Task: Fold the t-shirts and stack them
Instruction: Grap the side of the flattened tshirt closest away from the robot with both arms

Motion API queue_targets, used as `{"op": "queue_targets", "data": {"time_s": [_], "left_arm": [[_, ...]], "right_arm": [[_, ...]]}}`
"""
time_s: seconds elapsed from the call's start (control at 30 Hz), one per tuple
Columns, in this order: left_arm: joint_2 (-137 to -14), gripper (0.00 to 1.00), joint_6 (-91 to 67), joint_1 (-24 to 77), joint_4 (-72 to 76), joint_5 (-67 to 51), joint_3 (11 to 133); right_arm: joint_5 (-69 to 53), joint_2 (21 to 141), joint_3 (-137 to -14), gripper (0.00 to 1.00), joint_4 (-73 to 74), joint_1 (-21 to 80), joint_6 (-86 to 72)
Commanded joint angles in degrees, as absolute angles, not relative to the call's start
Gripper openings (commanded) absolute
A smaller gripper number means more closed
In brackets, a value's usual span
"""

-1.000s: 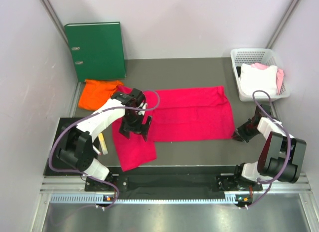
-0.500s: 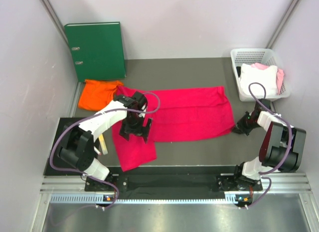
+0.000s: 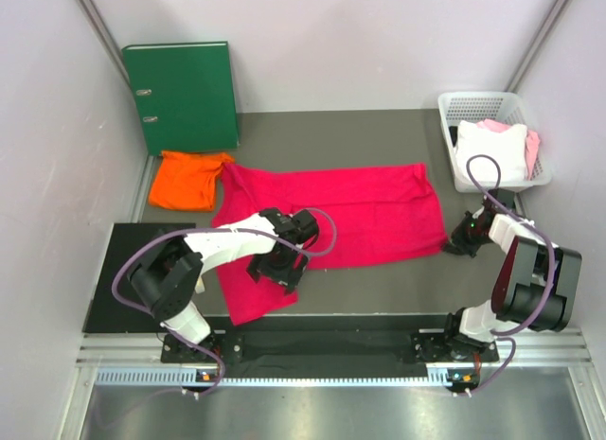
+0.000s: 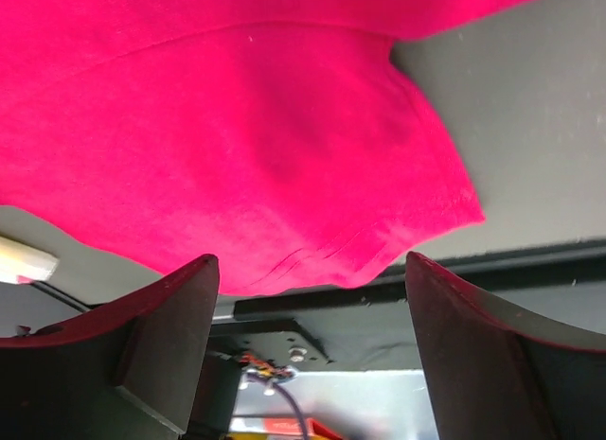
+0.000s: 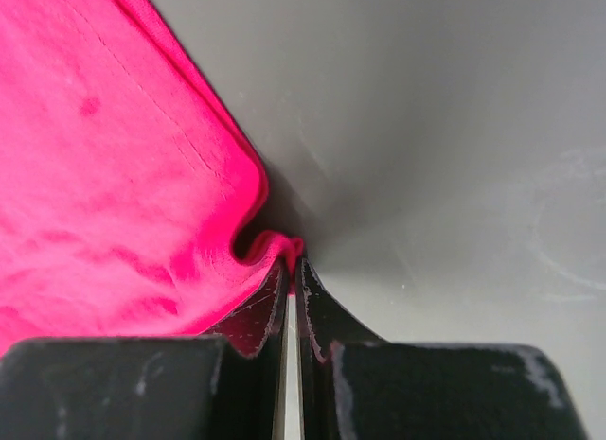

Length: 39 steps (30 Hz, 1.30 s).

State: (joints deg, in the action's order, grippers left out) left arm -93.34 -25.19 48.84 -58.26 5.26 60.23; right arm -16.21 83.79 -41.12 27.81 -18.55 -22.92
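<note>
The crimson-pink t-shirt (image 3: 360, 213) lies spread across the middle of the table, with a flap hanging toward the near left. My left gripper (image 3: 277, 270) hovers over that flap. In the left wrist view it (image 4: 308, 265) is wide open and empty, above the shirt's hem (image 4: 237, 147). My right gripper (image 3: 461, 239) is at the shirt's near right corner. In the right wrist view it (image 5: 292, 265) is shut on a small fold of the pink edge (image 5: 114, 175). The orange t-shirt (image 3: 185, 180) lies folded at the far left.
A green ring binder (image 3: 182, 95) leans on the back left wall. A white basket (image 3: 473, 97) holding white and pink cloth stands at the back right. A black mat (image 3: 118, 270) covers the near left. Walls close in on both sides.
My left gripper has moved nearer and to the right, from the shirt's left part to over its near flap. My right gripper has shifted slightly farther, up to the shirt's right corner.
</note>
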Motion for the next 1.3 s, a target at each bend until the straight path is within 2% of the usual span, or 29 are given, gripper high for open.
{"op": "queue_targets", "data": {"time_s": [0.0,0.3,0.37,0.6,0.77,1.13,1.27], "left_arm": [[-95.09,0.83,-31.72,51.23,-53.88,6.50,59.68],[-98.88,0.75,-37.88,57.13,-50.63,5.89,60.12],[-98.27,0.67,-39.19,57.83,-50.19,4.75,59.33],[-96.51,0.66,-45.86,60.65,-50.71,5.01,55.30],[-97.64,0.57,-50.18,60.64,-54.56,8.16,53.00],[-100.63,0.70,-53.43,60.64,-61.43,17.66,56.08],[-101.34,0.71,-54.40,60.47,-62.14,18.98,55.72]], "right_arm": [[-17.13,80.34,-39.21,0.00,25.31,-18.46,-21.62],[-18.02,80.16,-39.20,0.00,25.75,-18.46,-20.48],[-18.28,80.51,-39.29,0.00,25.93,-18.46,-20.48],[-19.07,80.77,-38.76,0.00,25.75,-18.46,-20.39],[-19.86,80.60,-38.50,0.00,25.58,-18.37,-20.39],[-21.09,80.68,-38.23,0.01,24.87,-18.28,-20.48],[-21.18,80.77,-38.32,0.01,24.79,-18.19,-20.57]]}}
